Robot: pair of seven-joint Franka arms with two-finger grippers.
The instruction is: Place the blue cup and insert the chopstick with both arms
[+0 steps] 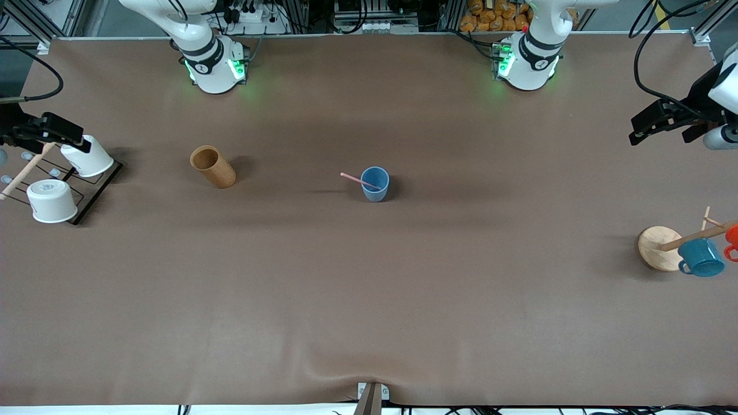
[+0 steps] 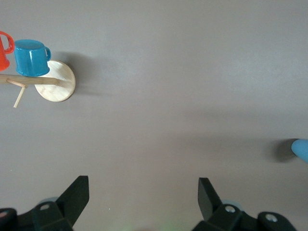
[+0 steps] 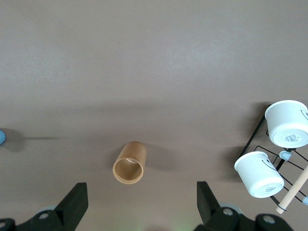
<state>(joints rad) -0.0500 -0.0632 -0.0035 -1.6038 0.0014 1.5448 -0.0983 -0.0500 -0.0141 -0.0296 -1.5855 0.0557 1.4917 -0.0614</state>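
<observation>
The left gripper (image 2: 143,198) hangs over bare brown table (image 2: 183,72), its 2 black fingers (image 2: 77,195) spread wide. A wooden rack (image 2: 54,82) with a round base carries a teal mug (image 2: 30,57) and a red mug (image 2: 4,49). A sliver of the blue cup (image 2: 301,149) shows at the frame's edge.

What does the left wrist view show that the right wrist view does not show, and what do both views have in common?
Only the left wrist view shows the teal mug and an orange mug hanging on the wooden rack, plus the open left gripper.

Only the right wrist view shows the tan wooden cylinder standing upright, two white cups on a black wire rack, and the open right gripper.

Both show the brown table and, at the picture's edge, a sliver of the blue cup. Neither shows the chopstick clearly.
</observation>
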